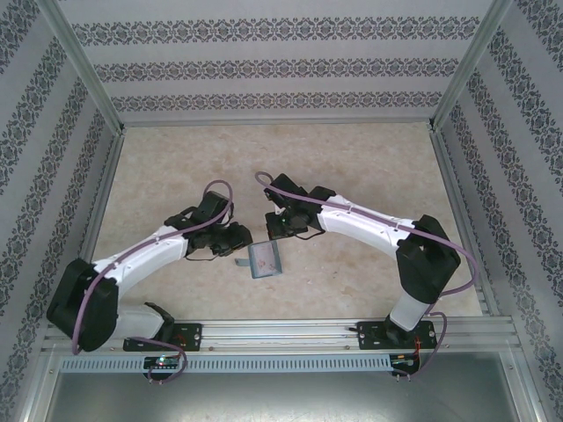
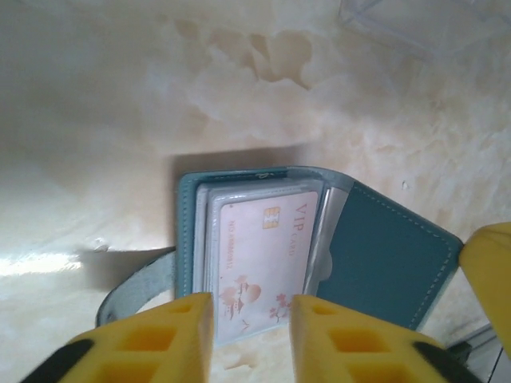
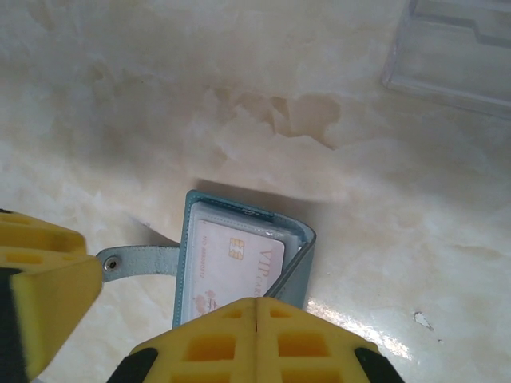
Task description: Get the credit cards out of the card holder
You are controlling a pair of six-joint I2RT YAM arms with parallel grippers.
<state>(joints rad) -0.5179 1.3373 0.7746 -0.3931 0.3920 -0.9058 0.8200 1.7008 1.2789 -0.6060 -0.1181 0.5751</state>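
Note:
The teal card holder (image 1: 265, 260) lies open on the marbled table between both arms. A pale pink credit card (image 2: 259, 255) marked VIP sits in its clear sleeve, also seen as the credit card (image 3: 231, 267) from the right wrist. My left gripper (image 2: 252, 327) hovers over the card's near end, its yellow fingers (image 2: 160, 339) apart and holding nothing. My right gripper (image 3: 257, 307) is shut, and the holder's raised cover (image 3: 297, 267) runs edge-on into the seam between its pads. The same cover (image 2: 383, 255) is spread to the right in the left wrist view.
A clear plastic box (image 3: 455, 56) lies farther off on the table, its corner also at the box (image 2: 423, 24). The holder's closure tab (image 3: 136, 262) sticks out to the left. Patterned walls and metal rails (image 1: 97, 202) enclose the table.

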